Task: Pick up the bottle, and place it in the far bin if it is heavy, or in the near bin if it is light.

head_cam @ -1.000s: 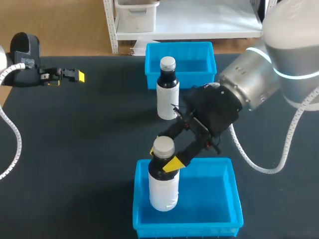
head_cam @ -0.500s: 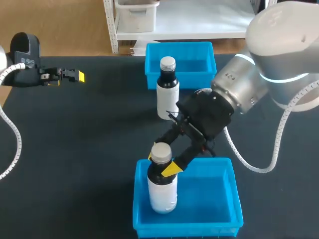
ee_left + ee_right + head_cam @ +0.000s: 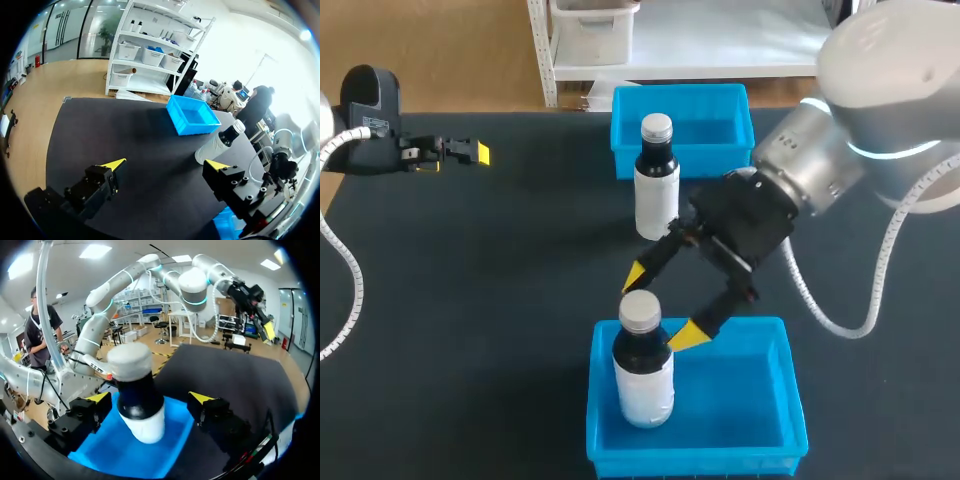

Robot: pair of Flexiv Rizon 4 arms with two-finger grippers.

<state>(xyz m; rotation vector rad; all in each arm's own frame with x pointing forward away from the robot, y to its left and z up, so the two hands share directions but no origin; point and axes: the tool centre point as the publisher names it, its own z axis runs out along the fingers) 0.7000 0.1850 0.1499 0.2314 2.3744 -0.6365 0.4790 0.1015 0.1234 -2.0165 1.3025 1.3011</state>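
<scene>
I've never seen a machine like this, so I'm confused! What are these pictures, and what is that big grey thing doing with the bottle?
This is a robot with two arms, each ending in a gripper with two yellow-tipped fingers. One picture looks down on the black table; the round ones come from cameras on the wrists. A dark bottle with a white label and silver cap stands in the near blue plastic bin. The right gripper is open around its neck, not touching. A second such bottle stands before the far blue plastic bin. The left gripper is open, holding nothing.
</scene>
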